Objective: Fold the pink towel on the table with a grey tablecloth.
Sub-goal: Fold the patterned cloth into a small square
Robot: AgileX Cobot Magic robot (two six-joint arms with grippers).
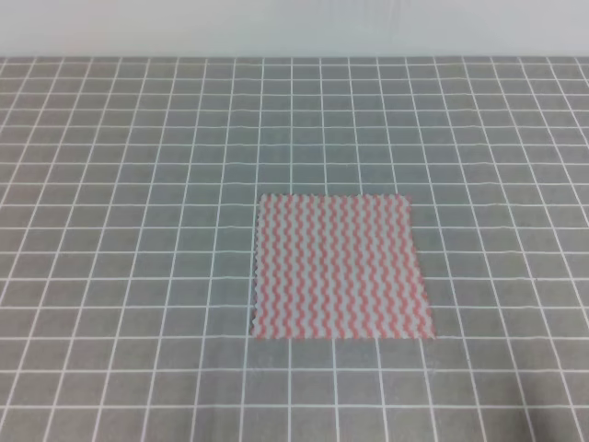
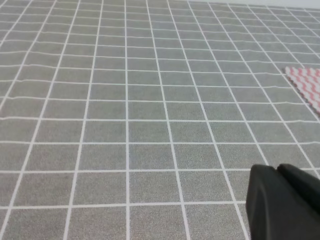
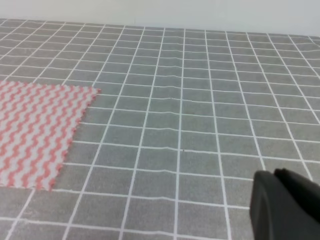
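The pink towel (image 1: 341,267) lay flat and fully spread out on the worktop (image 1: 129,184), which wore a grey cloth with thin white lines in squares. No corner was lifted and no part was doubled over, so the folding had not begun. In the high view, neither arm could be seen near the towel. The left claw (image 2: 287,202) showed only as a dark lump at the bottom corner of its own view, well away from the towel, whose corner peeked in at the far right edge. The right claw (image 3: 285,202) showed the same way, with the towel lying off to its left and bare grey squares between them. It could not be told whether either claw was released or clenched, because so little of each one showed. To do this step well, each claw should probably come down on a towel corner on the same edge, pinch only the thin towel and not the grey cloth under it, then carry that edge across to meet the other edge, keeping both sides level so the stripes line up.
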